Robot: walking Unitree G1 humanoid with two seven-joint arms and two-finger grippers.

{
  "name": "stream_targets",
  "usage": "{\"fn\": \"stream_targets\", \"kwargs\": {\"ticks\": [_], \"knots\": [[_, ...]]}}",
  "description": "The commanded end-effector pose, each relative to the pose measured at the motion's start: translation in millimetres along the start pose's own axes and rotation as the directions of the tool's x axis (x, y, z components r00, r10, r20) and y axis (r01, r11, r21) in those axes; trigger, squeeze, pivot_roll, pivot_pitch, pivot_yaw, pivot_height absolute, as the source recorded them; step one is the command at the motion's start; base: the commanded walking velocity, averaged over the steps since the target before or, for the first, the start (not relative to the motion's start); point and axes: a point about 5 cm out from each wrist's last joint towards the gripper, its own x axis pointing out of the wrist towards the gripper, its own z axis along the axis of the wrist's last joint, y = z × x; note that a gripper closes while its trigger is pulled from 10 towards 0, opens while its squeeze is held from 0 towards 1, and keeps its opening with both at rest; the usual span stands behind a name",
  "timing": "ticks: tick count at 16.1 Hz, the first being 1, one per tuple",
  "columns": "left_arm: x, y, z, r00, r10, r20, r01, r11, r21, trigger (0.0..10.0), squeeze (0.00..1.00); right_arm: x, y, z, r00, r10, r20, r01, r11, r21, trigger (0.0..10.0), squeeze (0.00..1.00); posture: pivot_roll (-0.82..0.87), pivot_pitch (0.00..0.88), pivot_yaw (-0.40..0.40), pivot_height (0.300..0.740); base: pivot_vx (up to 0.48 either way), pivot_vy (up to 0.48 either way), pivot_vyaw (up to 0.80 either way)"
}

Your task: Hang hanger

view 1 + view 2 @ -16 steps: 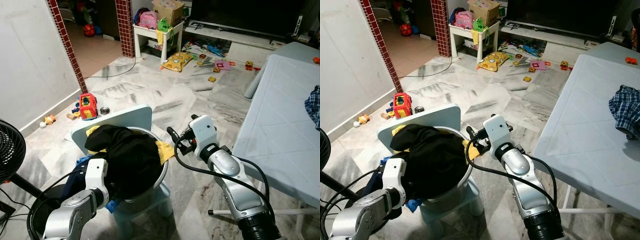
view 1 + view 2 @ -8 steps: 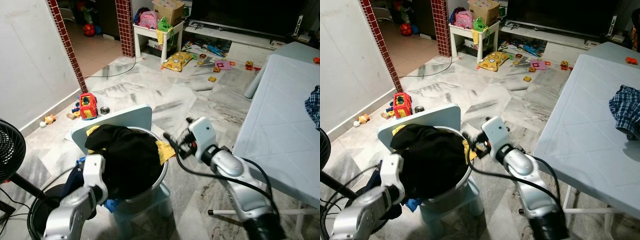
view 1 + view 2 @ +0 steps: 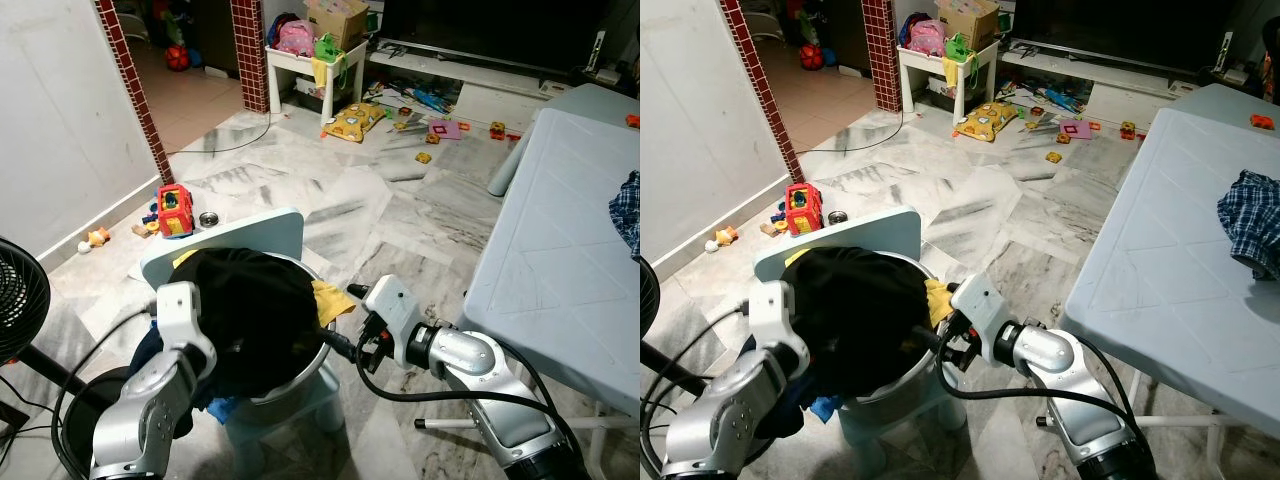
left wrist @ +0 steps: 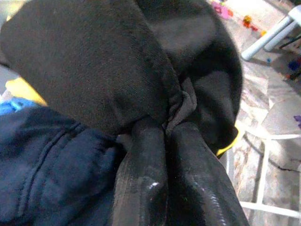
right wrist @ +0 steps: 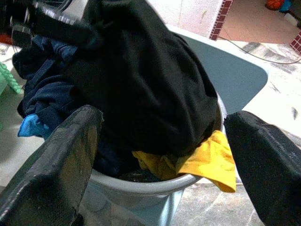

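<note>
A black garment [image 3: 250, 310] is heaped on top of a grey basin [image 3: 305, 372] that stands on a small pale blue chair [image 3: 262, 232]. A yellow cloth [image 3: 328, 300] hangs over the basin's right rim and a dark blue garment [image 4: 47, 160] lies under the black one. My left gripper [image 4: 164, 129] is on the pile's left side, shut on a fold of the black garment. At the basin's right rim my right gripper [image 3: 335, 343] points into the pile, fingers [image 5: 56, 160] wide open and holding nothing. I see no hanger.
A pale blue table [image 3: 560, 250] with a plaid cloth [image 3: 628, 210] stands close on the right. A black fan [image 3: 18, 300] is at the left. Toys [image 3: 175, 210] lie scattered on the marble floor, and a small white table [image 3: 310, 62] stands by the brick pillar.
My right gripper has come down from above the basin's right side to its rim, towards the pile. My left arm has risen along the pile's left side.
</note>
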Motion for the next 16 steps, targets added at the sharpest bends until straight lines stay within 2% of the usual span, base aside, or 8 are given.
{"fn": "stream_targets", "kwargs": {"ticks": [1,3,6,9,11,12,14,16], "knots": [[-1.6,-7.6,17,0.999,-0.024,0.047,0.023,1.0,0.021,0.0,0.0,-1.2,1.4,0,1.0,0.019,-0.01,-0.02,1.0,-0.021,10.0,0.0,-0.11,0.046,-0.005,0.74,0.0,0.0,0.0],[-4.5,-20.7,37,0.991,-0.083,0.103,0.077,0.995,0.06,0.0,0.0,-0.6,0.7,0,1.0,0.021,-0.013,-0.022,0.999,-0.028,10.0,0.0,-0.1,0.041,-0.005,0.74,0.0,0.0,0.0],[-11.0,-42.1,79,0.945,-0.168,0.28,0.149,0.985,0.085,0.0,0.0,2.1,-0.6,0,1.0,0.015,-0.016,-0.015,0.999,-0.041,10.0,0.0,-0.1,0.03,-0.007,0.74,0.0,0.0,0.0],[-18.5,-60.2,116,0.867,-0.234,0.44,0.209,0.972,0.107,0.0,0.0,7.0,-0.3,0,1.0,0.01,-0.017,-0.011,0.997,-0.073,10.0,0.0,-0.09,0.011,-0.01,0.74,0.0,0.0,0.0],[-28.9,-79.6,150,0.786,-0.29,0.546,0.276,0.955,0.11,0.0,0.0,8.4,-0.1,-1,1.0,0.012,-0.021,-0.014,0.997,-0.078,10.0,0.0,-0.08,0.0,-0.016,0.74,0.0,0.0,0.0],[-37.2,-90.0,170,0.727,-0.312,0.612,0.329,0.94,0.09,0.0,0.0,10.0,0.4,-3,1.0,0.015,-0.024,-0.017,0.996,-0.086,10.0,0.0,-0.08,0.0,-0.017,0.74,0.0,0.0,0.0],[-44.2,-88.7,184,0.68,-0.273,0.68,0.393,0.919,-0.023,0.0,0.0,13.1,1.3,-4,0.999,0.017,-0.027,-0.02,0.995,-0.099,10.0,0.0,-0.08,0.0,-0.018,0.74,0.0,0.0,0.0],[-42.9,-73.5,173,0.709,-0.198,0.676,0.35,0.932,-0.094,0.0,0.0,14.3,1.5,-6,0.999,0.015,-0.031,-0.018,0.994,-0.11,10.0,0.0,-0.07,0.0,-0.017,0.74,0.0,0.0,0.0]]}}
